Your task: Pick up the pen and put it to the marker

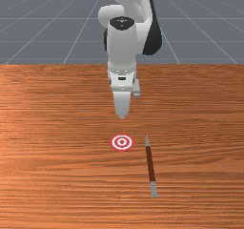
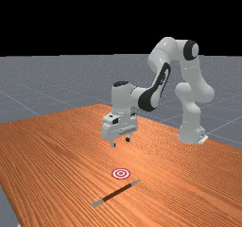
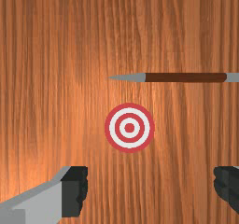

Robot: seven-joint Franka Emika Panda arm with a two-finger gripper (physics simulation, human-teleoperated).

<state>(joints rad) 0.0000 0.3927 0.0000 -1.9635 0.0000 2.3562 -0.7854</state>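
Nearest in front view: pen [image 1: 150, 163], lying flat on the wood table [image 1: 57, 175]. Blunt grey end [image 1: 154, 190] closest to the camera, dark brown shaft in the middle, grey pointed tip [image 1: 147, 140] aimed toward the arm side. Pen tilts a little, its tip more to the front view's left than its blunt end.

Next: marker [image 1: 122, 142], round, red and white rings, flat on the table. It sits to the front view's left of the pen, level with the tip end, near but apart. In wrist view the tip runs alongside the marker with a strip of bare wood between them; the pen is on the marker's side away from the fingers, roughly parallel to a line drawn from one finger to the other.

Further back: gripper [image 2: 120, 142], up in the air over the table, fingers pointing down, apart from both pen and marker. Far view shows the two fingertips separated. Wrist view agrees: gripper [image 3: 151, 189] spread wide, black pads [image 3: 74, 190] well apart, marker ahead of the gap.

Behind that: white and grey arm [image 2: 160, 56] with black joint parts, bent over the table, hand hanging down. Its base [image 2: 190, 131] stands at the far view's right, by the table's far edge. Last, grey floor [image 1: 28, 27] with pale grid lines past the table, black background above it in far view.
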